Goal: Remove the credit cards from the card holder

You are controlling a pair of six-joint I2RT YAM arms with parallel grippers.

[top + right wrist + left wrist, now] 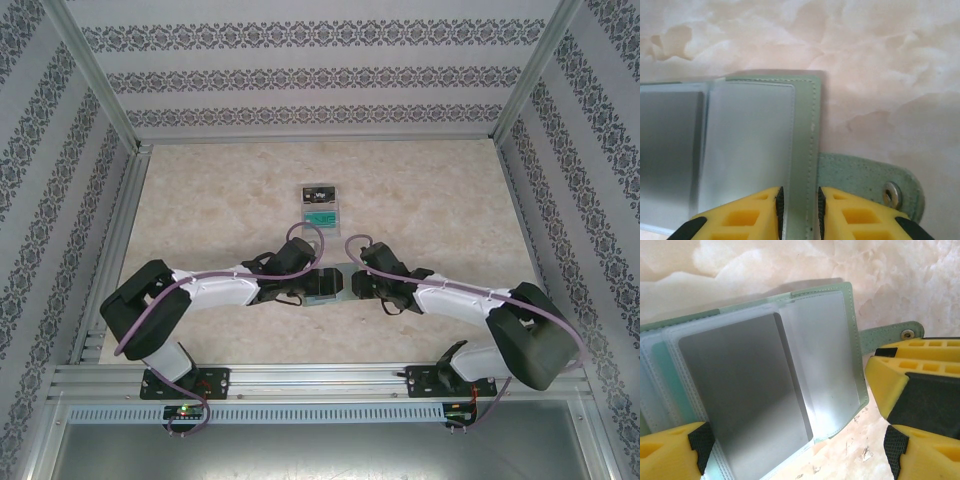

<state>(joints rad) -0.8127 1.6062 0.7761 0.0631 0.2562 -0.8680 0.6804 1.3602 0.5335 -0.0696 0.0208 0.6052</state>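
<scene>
marbled table, card holder open under both wrists

wallpapered walls (pixel 320 75) and an aluminium frame (pixel 320 378) close in the pale marbled table (pixel 200 190). your two arms fold inward from the near edge and meet at mid-table, wrists almost nose to nose. from above they cover most of the card holder (pixel 825 350), which lies open on the table there. well beyond it sits a pale tray (pixel 304 206) with a black card (pixel 319 191) and a green card (pixel 320 217), both too small to read. your left gripper (pixel 800 452) is spread wide, straddling the open holder. one finger overlaps a clear sleeve, the other stands off the holder's edge, and it grasps nothing. your right gripper (pixel 799 205) is part open above the holder's stitched green border, just beside the closure tab (pixel 860 177). a dark grey card (pixel 745 395) sits in the front sleeve, its face a blurred sheen. a teal card (pixel 665 372) peeks from behind, mostly hidden by sleeves. the tab's snap (pixel 891 192) faces up.
</scene>
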